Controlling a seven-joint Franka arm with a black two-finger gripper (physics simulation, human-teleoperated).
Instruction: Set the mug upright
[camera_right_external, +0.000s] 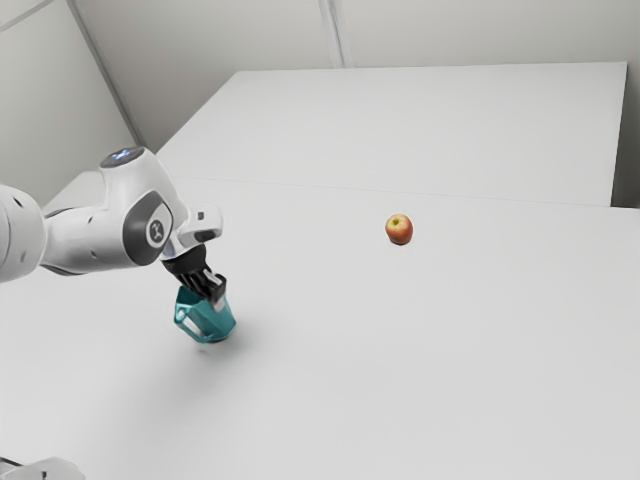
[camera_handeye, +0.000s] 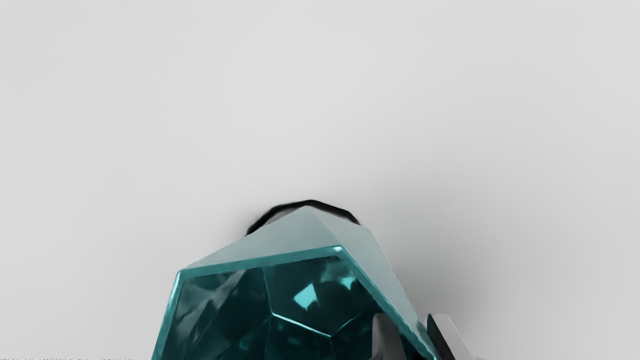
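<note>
While the teal mug (camera_right_external: 209, 322) tilts over the pale worktop (camera_right_external: 420, 350), its mouth leaning toward the exterior view's left, the pincer (camera_right_external: 217, 297) has it nipped by the wall near the rim. The wrist view puts one finger (camera_handeye: 386, 340) inside the mouth and the other just outside, with the wall caught between them. Whether the base touches the worktop, I cannot tell. The handle is on the side toward the exterior view's left, and beyond the mug a dark curved edge (camera_handeye: 311, 202) pokes out.

As for other things, a red and yellow apple (camera_right_external: 399, 230) sits on the worktop, well apart from the mug toward the exterior view's right, beside rather than between pincer and mug. Pale walls (camera_right_external: 480, 30) rise behind the worktop.
</note>
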